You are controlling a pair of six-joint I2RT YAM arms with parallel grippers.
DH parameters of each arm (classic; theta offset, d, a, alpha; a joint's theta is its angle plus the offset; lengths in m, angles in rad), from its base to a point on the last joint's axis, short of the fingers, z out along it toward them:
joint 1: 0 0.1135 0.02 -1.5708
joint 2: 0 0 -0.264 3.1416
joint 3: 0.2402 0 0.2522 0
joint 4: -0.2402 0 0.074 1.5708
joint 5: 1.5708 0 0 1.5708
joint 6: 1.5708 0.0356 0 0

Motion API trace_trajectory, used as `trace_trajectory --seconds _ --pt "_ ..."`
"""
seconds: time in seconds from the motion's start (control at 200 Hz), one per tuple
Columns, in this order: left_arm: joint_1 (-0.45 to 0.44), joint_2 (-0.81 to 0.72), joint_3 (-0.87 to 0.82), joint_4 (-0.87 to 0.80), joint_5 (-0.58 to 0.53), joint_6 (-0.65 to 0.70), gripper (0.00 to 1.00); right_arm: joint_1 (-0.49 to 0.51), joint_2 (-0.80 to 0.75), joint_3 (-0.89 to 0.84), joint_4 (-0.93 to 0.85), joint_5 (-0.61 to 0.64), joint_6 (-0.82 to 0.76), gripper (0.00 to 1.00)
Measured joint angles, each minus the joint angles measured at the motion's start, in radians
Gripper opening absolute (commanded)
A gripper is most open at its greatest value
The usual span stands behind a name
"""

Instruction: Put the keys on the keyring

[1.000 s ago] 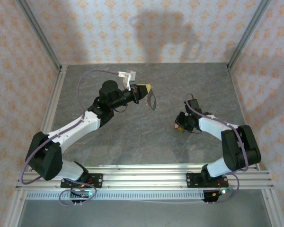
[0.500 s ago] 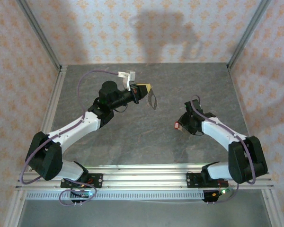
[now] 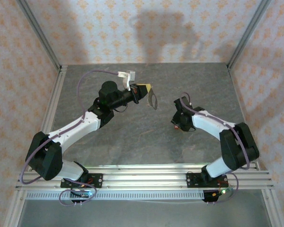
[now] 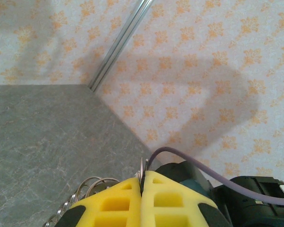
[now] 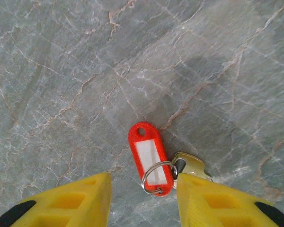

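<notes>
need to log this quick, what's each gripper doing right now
Left gripper: shut on the pale silvery oval metal keyring.
Right gripper: open over the red plastic key tag and small brass key.

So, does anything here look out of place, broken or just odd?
Nothing stands out. The left gripper is shut on the keyring. The right gripper hangs open over the red key tag, which lies flat on the table with its key beside one finger. Nothing looks spilled or damaged.
</notes>
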Motion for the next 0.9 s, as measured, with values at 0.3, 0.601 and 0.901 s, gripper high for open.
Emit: trace_trajectory --seconds 0.3,0.601,0.901 --pt "0.0 0.0 0.0 0.0 0.001 0.0 0.0 0.003 0.066 0.003 0.0 0.011 0.0 0.33" --pt "0.0 0.002 0.0 0.004 0.004 0.0 0.0 0.003 0.086 0.014 0.01 0.014 0.0 0.16" --pt "0.0 0.013 0.0 0.012 0.011 -0.021 0.0 0.003 0.065 0.013 0.007 0.014 -0.003 0.11"
